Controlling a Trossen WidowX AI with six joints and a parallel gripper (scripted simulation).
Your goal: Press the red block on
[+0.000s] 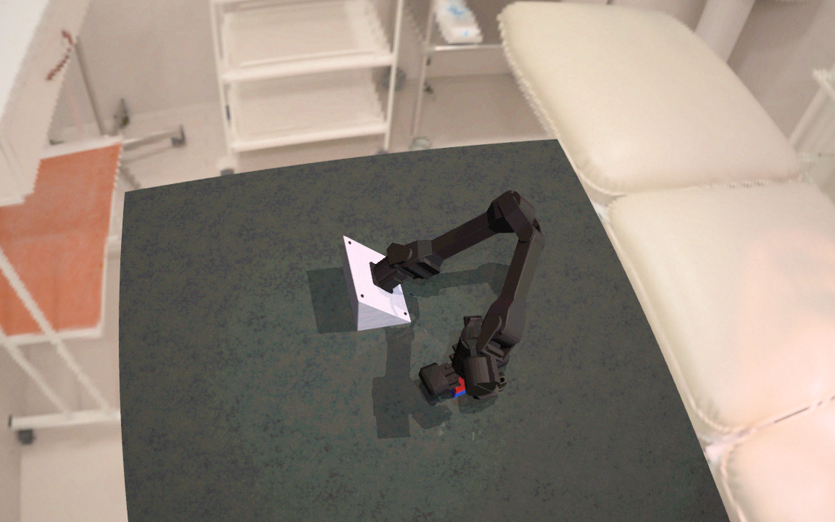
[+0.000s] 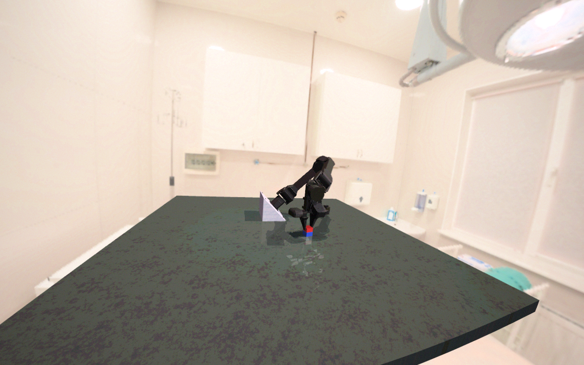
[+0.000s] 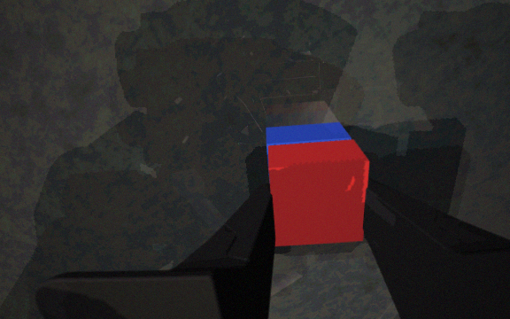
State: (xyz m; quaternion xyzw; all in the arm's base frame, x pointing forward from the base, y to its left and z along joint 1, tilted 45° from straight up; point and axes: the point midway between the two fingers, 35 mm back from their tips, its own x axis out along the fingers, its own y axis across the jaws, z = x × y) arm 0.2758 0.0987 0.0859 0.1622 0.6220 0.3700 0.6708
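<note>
Item: red block [image 1: 460, 385] [image 2: 309, 229] [image 3: 318, 199], 1, lower centre of the top view, held between my 2 jaws, which stand closed on its sides. Item: blue block [image 1: 459, 393] [image 2: 309, 234] [image 3: 308, 133], 1, directly beneath, on the desk [image 1: 245, 422] [image 2: 240, 295] [image 3: 16, 66]. Done: pick-up and alignment, I judge. Left: the firm press, if unfinished (no click is visible from here), then release. Surface: dark, mottled green-grey. Room: pale, clinical; cream padded couch [image 1: 699, 259] at right of the top view, 2 white wall cupboards [image 2: 257, 102] [image 2: 355, 117] at upper centre of the exterior view.
</note>
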